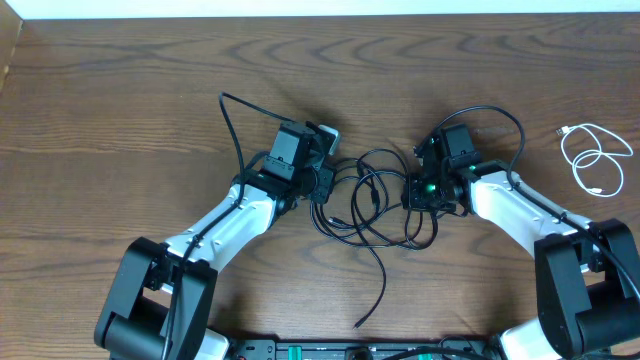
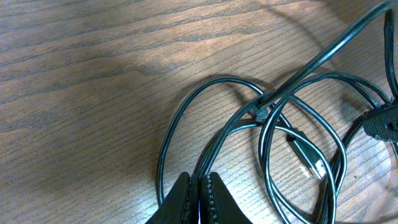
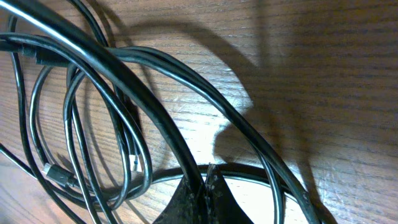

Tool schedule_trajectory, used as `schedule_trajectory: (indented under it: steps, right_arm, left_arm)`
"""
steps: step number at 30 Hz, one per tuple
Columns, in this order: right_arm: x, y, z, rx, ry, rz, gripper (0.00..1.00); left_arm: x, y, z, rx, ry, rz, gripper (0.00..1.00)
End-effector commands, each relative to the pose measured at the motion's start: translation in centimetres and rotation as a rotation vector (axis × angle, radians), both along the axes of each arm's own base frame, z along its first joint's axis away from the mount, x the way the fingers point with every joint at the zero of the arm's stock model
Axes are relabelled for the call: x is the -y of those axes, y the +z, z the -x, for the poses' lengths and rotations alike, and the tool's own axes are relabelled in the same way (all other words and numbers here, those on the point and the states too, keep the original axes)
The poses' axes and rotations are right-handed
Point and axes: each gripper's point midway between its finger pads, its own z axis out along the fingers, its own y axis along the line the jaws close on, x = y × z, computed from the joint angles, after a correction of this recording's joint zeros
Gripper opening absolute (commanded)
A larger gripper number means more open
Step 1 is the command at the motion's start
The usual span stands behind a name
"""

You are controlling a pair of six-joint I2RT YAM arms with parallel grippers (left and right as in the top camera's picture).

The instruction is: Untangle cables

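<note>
A dark brown wood-grain tabletop (image 1: 120, 120) seen from above, with two white-and-black robot arms reaching in from the near edge. At the centre lies a loose tangle of thin black cables (image 1: 365, 197), its overlapping loops spread between the two arms, with one free end trailing toward the near edge. The left claw (image 2: 199, 196) sits at the left side of the tangle, its fingertips pressed together and pinching a black strand just above the wood. The right claw (image 3: 206, 193) sits at the right side of the tangle, also closed, with a black strand running into its tips and other loops curving past on the left. A thin white cable (image 1: 595, 160) lies coiled by itself near the right edge, well apart from the tangle. Bare wood stretches wide to the left and along the far side up to the pale far edge, and a narrower open strip lies between the right arm and the white cable.
</note>
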Motion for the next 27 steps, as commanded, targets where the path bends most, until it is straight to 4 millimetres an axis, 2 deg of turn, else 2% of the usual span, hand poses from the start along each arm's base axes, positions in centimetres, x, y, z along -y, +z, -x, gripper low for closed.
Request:
schedule_trajectory:
  steps: [1, 9, 10, 13, 14, 23, 27]
  right_arm:
    - [0.0, -0.3, 0.3, -0.007, -0.002, 0.01, 0.01]
    - [0.0, -0.3, 0.3, -0.01, -0.002, 0.011, 0.01]
    - [0.0, -0.3, 0.4, -0.011, -0.002, 0.011, 0.01]
    - [0.0, -0.3, 0.4, -0.011, -0.002, 0.011, 0.01]
    - [0.0, -0.3, 0.4, -0.011, -0.002, 0.011, 0.01]
    - [0.1, -0.3, 0.4, -0.013, -0.002, 0.012, 0.01]
    - [0.1, -0.3, 0.4, -0.012, -0.002, 0.012, 0.01]
  left_arm:
    - [0.2, -0.3, 0.1, -0.011, -0.013, 0.002, 0.08]
    - [0.2, -0.3, 0.1, -0.009, -0.01, -0.001, 0.08]
    - [0.2, -0.3, 0.0, -0.009, -0.01, -0.001, 0.13]
    - [0.2, -0.3, 0.0, -0.009, -0.011, -0.001, 0.63]
    - [0.2, -0.3, 0.1, -0.009, -0.011, -0.001, 0.67]
    - [-0.1, -0.9, 0.5, -0.036, -0.01, -0.014, 0.67]
    - [-0.9, -2.7, 0.3, -0.054, 0.019, -0.071, 0.67]
